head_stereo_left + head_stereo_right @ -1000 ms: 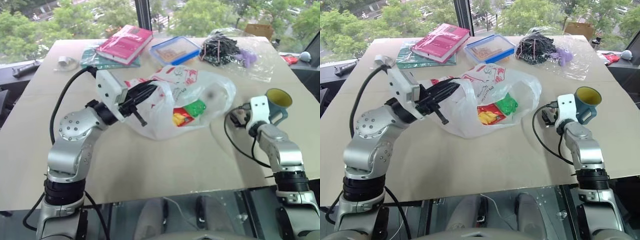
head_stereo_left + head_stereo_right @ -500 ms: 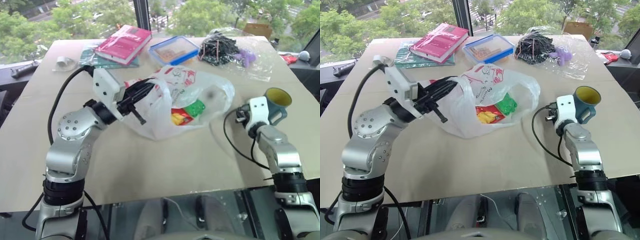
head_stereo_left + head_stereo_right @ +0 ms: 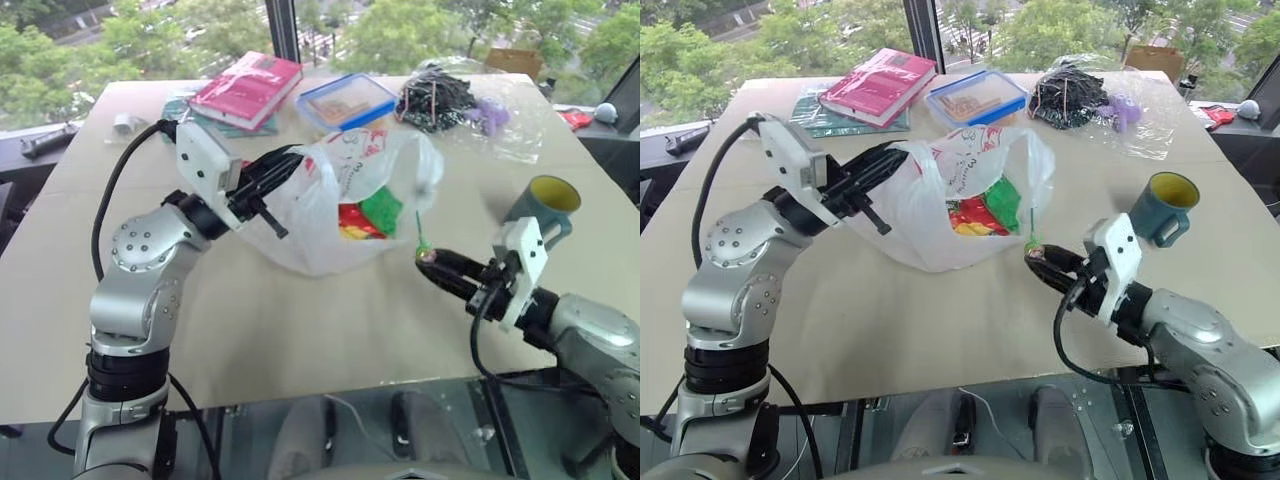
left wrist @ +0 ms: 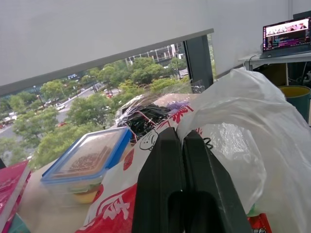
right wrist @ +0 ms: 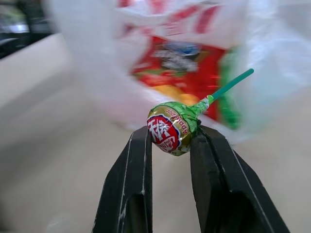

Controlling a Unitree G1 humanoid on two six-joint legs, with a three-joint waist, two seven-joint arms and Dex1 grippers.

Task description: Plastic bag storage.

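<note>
**Lollipop in hand, bag held up, loading part done**

The bag [image 3: 350,200] sits mid-table, its body resting on the tabletop and its near edge lifted toward the robot's left; the left gripper [image 3: 268,180] is pressed together on that edge, with thin plastic bunched around its 2 black fingers [image 4: 165,194]; in the left wrist view the jaws show no gap. Inside the bag, red, yellow and green packets [image 3: 980,210] already lie, so some loading looks done.

The right gripper [image 3: 1040,256] pinches a lollipop [image 5: 172,128] by its green-wrapped head, the green stick [image 5: 232,83] pointing up toward the bag; it hangs just beside the bag's right side, apart from the plastic, not yet inside.

What is left, by my judgement: bring the lollipop over the mouth and drop it in; the mouth faces rightward and toward me, so the right arm likely needs to move leftward to the opening. A mug [image 3: 548,200], a box [image 3: 350,100], a book [image 3: 250,85] and a clear bag [image 3: 450,100] lie on the table [image 3: 300,330] well apart from the bag; whether any of these belongs inside I cannot tell.
</note>
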